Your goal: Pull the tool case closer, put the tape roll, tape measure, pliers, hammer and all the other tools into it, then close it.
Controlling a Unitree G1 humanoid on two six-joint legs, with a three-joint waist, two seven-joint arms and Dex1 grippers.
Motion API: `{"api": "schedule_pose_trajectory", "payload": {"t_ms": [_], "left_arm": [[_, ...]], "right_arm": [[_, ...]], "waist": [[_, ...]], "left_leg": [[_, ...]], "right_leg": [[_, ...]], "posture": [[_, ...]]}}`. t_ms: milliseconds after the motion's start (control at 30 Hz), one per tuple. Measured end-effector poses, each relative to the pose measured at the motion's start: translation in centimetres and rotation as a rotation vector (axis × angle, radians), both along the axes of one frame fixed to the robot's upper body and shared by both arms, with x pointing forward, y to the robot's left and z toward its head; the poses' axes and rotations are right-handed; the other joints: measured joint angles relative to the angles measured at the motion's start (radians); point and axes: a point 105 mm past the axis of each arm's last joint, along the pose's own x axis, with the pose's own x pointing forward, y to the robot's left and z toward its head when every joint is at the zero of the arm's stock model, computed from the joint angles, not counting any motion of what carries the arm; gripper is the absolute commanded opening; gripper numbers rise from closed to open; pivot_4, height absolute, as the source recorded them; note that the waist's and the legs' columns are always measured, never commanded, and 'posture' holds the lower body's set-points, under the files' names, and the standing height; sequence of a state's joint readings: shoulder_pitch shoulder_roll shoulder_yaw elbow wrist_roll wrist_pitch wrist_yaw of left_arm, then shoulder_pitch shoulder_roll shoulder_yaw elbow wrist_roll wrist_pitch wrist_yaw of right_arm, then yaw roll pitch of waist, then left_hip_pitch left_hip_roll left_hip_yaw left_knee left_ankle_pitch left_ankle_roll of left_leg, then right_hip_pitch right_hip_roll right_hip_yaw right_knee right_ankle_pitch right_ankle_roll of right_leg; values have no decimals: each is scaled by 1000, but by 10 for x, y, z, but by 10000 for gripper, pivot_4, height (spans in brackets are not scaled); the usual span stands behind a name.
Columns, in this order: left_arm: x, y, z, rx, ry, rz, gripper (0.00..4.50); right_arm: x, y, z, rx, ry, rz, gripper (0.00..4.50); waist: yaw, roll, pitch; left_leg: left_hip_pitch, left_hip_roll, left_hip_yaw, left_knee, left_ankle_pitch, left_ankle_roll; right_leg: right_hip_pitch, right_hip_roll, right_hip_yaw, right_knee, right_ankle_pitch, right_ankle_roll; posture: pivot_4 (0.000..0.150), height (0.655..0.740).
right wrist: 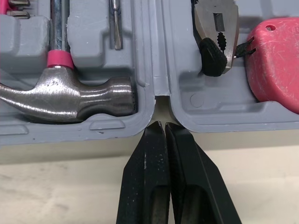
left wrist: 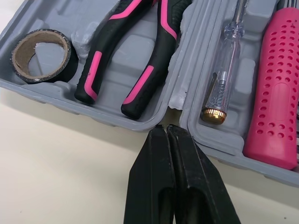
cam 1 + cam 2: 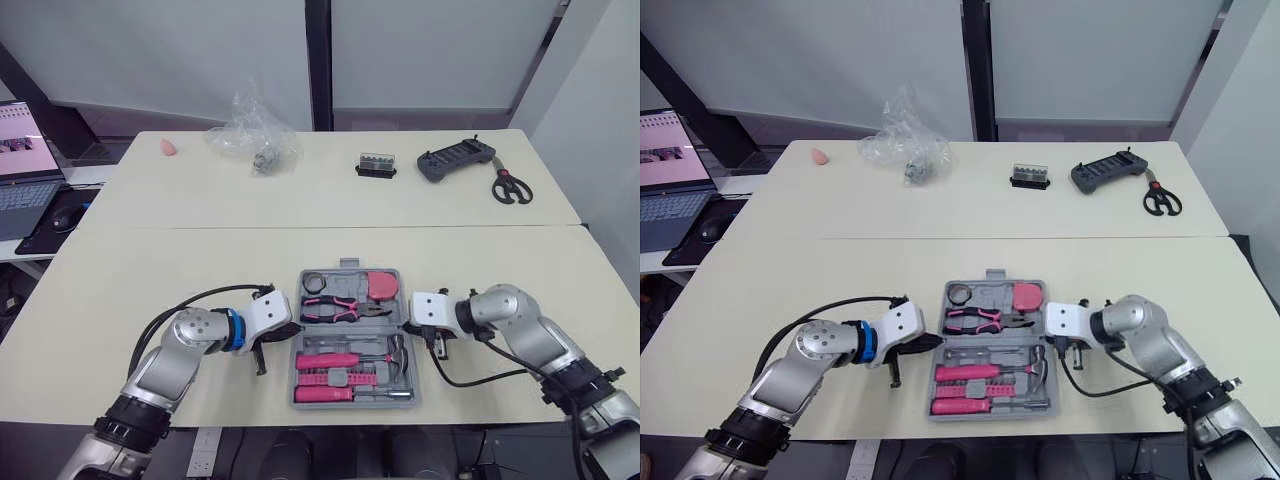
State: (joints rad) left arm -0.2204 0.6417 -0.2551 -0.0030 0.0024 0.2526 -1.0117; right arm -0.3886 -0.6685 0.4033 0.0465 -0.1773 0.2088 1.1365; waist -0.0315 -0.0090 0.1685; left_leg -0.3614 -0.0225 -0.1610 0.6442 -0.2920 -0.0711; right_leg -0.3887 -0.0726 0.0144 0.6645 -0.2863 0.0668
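The grey tool case point(image 3: 352, 272) lies open near the table's front edge. Its far half holds the tape roll point(image 3: 314, 281), the pink-and-black pliers point(image 3: 340, 309) and the pink tape measure point(image 3: 382, 286). Its near half holds the hammer point(image 3: 398, 352), a pink screwdriver point(image 3: 330, 360) and a clear tester screwdriver point(image 2: 224, 79). My left gripper point(image 2: 166, 129) is shut, its tips at the hinge gap on the case's left side. My right gripper point(image 1: 163, 126) is shut too, tips at the hinge gap on the right side, beside the hammer head point(image 1: 70, 98).
On the far table lie a crumpled plastic bag point(image 3: 250, 135), a small bit holder point(image 3: 376, 165), a dark tool tray point(image 3: 455, 160), scissors point(image 3: 511, 186) and a pink object point(image 3: 168, 147). A laptop point(image 3: 25, 160) and mouse point(image 3: 66, 220) sit at the left.
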Motion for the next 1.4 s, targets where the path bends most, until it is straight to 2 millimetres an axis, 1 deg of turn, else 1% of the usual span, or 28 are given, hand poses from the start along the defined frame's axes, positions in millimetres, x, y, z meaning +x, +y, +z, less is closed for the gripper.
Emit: {"api": "schedule_pose_trajectory", "payload": {"t_ms": [333,600,900,967,1000,1067,1133,1167,1233,1300,1400], "left_arm": [[-14,-1,-3,13,8,-29,621],[-18,1,-5,21,17,-28,621],[-21,7,-13,34,3,-14,621],[-19,12,-14,38,-15,3,621],[-15,19,-12,42,-34,32,621],[-6,36,-8,58,-70,95,621],[1,48,-3,52,-93,152,621],[5,49,1,31,-104,170,621],[6,46,5,-2,-110,172,621],[5,44,6,-11,-107,163,621],[-1,49,9,-24,-91,165,621]], "right_arm": [[-13,-3,-2,7,31,-33,0],[-16,-2,-3,13,38,-33,0],[-13,-4,-4,18,15,-44,0],[-12,-9,-2,19,9,-55,0],[-9,-16,1,19,3,-72,0],[-4,-33,5,3,-8,-118,0],[1,-49,7,-10,-10,-166,0],[4,-57,7,-13,-11,-189,0],[10,-61,10,0,-14,-208,0],[14,-64,13,15,-18,-224,0],[21,-66,21,62,-13,-263,0]], "waist": [[-1,0,0],[-1,0,0],[-2,0,0],[-1,0,0],[0,0,0],[0,0,0],[-1,0,0],[-1,0,0],[-1,0,0],[-5,0,0],[-9,0,0]], "left_leg": [[0,0,0,0,0,0],[0,0,0,0,0,0],[0,0,0,0,0,0],[0,0,0,0,0,0],[0,0,0,0,0,0],[0,0,0,0,0,0],[0,0,0,0,0,0],[0,0,0,0,0,0],[0,0,0,0,0,0],[0,0,1,0,0,0],[0,0,0,0,0,0]], "right_leg": [[0,0,0,0,0,0],[0,0,0,0,0,0],[0,0,0,0,0,0],[0,0,0,0,0,0],[0,0,0,0,0,0],[0,0,0,0,0,0],[0,0,0,0,0,1],[0,0,0,0,0,1],[0,0,0,0,0,1],[0,0,0,0,0,1],[0,0,1,0,0,1]], "posture": [[1500,7400],[1500,7400],[1500,7400],[1500,7400],[1500,7400],[1500,7400],[1500,7400],[1500,7400],[1500,7400],[1500,7400],[1500,7400]]}}
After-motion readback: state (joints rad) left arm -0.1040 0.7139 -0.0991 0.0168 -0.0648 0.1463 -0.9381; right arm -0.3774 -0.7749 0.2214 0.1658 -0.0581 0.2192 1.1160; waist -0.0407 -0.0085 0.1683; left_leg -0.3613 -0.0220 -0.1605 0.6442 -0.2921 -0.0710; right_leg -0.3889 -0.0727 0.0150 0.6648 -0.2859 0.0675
